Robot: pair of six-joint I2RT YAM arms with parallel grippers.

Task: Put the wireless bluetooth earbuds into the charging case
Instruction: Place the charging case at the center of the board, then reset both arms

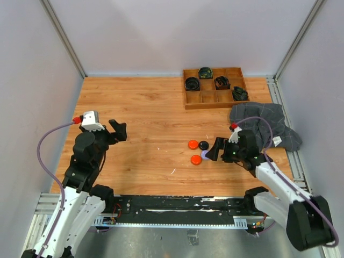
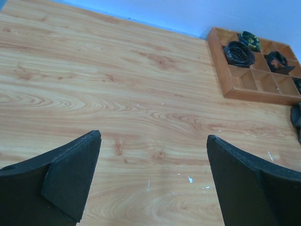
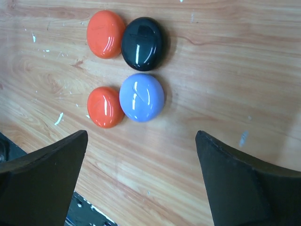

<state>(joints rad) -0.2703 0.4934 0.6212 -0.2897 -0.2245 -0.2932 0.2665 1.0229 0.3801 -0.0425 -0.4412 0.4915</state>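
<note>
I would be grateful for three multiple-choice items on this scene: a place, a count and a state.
1. Where on the table is the wooden tray? A) far right B) near left C) between the arm bases
2. How many orange cases are there? A) one B) two C) four
3. How do the fingers of the right gripper stand? A) shut on a case B) shut on nothing C) apart, holding nothing
1 A, it sits at the far edge by the grey cloth; 2 B, two lie beside the black case and the lilac case; 3 C, bare wood shows between them.
</note>
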